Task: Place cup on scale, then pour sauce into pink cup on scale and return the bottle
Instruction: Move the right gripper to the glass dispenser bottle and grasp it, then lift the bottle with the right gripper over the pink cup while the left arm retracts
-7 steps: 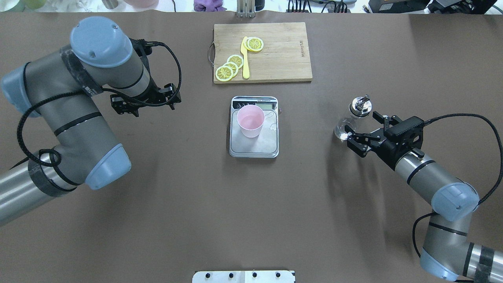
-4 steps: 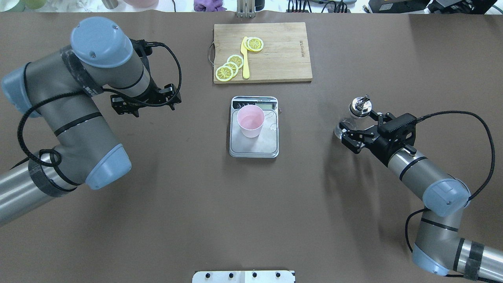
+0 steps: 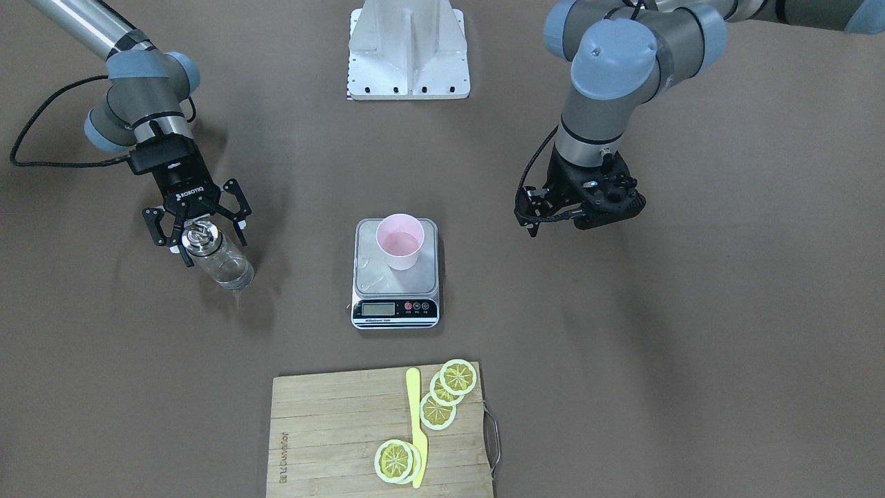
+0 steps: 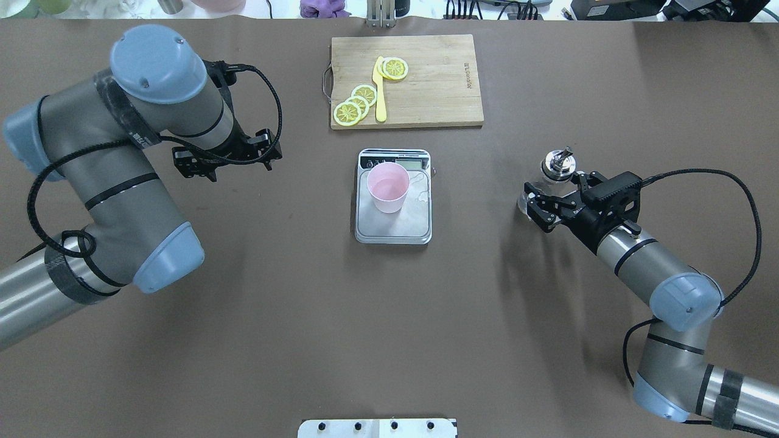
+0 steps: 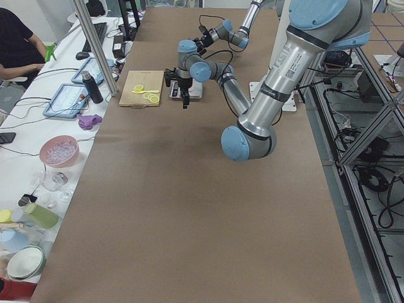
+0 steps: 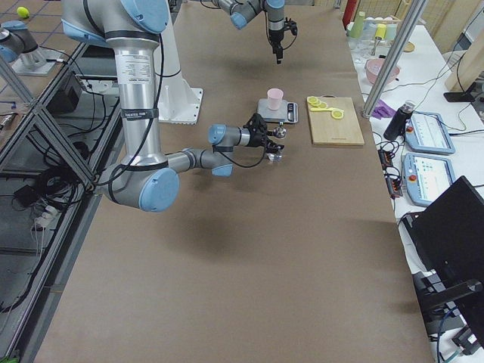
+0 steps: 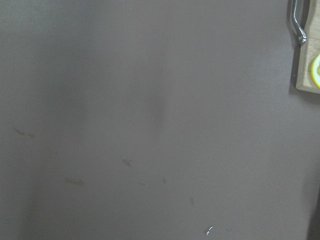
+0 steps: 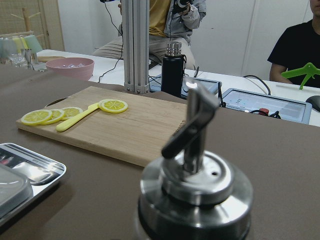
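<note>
Nearest, the right gripper (image 4: 538, 208) has its jaws spread open on either side of the upright glass bottle (image 3: 225, 266), well apart from the scale (image 3: 395, 309). The pink cup (image 3: 399, 242) stands on the scale's steel platform. The left gripper (image 3: 531, 216) hangs over bare table; its jaws are wide open. Farthest is a wooden cutting board (image 3: 332, 429) with lemon slices (image 3: 458, 377).

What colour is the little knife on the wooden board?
The knife is bright yellow. It shows best in the overhead view.

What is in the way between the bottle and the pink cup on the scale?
Nothing that shows. Only bare brown table lies between the bottle and the cup on the scale. The cutting board with lemon slices sits beyond the scale, out of the path.
</note>
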Controlling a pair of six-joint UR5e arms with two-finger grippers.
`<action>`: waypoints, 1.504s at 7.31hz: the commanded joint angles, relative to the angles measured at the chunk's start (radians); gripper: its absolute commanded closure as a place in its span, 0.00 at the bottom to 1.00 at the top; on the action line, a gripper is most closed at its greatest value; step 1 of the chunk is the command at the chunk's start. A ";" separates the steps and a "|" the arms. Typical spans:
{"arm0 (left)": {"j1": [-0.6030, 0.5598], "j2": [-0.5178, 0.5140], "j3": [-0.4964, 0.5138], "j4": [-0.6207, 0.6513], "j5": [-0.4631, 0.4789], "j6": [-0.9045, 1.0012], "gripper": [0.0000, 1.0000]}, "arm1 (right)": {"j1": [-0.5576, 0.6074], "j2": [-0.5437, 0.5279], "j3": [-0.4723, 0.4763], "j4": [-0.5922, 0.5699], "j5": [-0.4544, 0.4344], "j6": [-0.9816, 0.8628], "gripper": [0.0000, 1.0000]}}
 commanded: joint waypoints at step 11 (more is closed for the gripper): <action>-0.116 0.045 -0.031 -0.006 -0.003 0.332 0.01 | -0.068 0.126 0.521 -1.110 -0.195 -0.347 1.00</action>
